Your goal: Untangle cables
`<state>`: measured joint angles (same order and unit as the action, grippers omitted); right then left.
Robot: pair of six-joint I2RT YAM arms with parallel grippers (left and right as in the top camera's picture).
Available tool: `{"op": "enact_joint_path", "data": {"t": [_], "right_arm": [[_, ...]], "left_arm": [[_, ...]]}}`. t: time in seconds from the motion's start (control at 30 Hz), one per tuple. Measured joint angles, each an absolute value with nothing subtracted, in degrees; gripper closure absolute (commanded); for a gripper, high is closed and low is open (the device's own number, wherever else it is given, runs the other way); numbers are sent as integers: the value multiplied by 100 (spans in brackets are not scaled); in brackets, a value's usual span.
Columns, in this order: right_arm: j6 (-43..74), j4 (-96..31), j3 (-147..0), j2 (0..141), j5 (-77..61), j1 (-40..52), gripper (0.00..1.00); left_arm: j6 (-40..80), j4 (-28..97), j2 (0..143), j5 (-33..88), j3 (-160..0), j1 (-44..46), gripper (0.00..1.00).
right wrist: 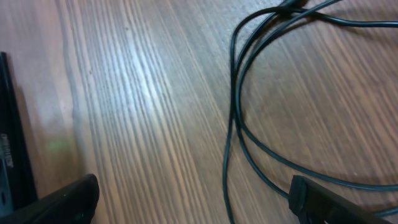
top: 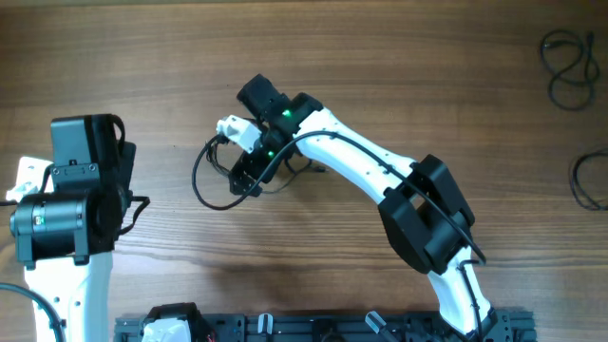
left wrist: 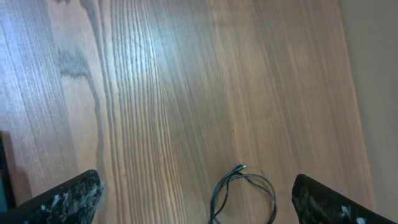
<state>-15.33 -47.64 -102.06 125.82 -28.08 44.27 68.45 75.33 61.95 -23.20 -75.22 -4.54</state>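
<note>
A thin black cable lies in a loose loop at the table's middle. My right gripper hovers low over its right side. In the right wrist view the gripper is open, and the cable's strands run between the fingers and past the right one, ungripped. My left gripper is at the left of the table. In the left wrist view it is open and empty, with a small cable loop and its metallic plug tip on the wood between the fingers.
Two more black cables lie apart at the far right: one coiled at the back right corner, one at the right edge. A black rail runs along the front edge. The right arm spans the centre right.
</note>
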Motion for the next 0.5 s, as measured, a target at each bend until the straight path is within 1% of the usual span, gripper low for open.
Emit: {"op": "enact_joint_path", "data": {"t": [0.17, 0.5], "right_arm": [[-1535, -4600, -10206, 12582, -2281, 4414, 0], [-1581, -3146, -10202, 12584, -1592, 4414, 0]], "left_arm": [[6847, 7612, 6193, -2272, -7522, -458, 0], [6847, 7787, 6193, -2261, -7522, -458, 0]]}}
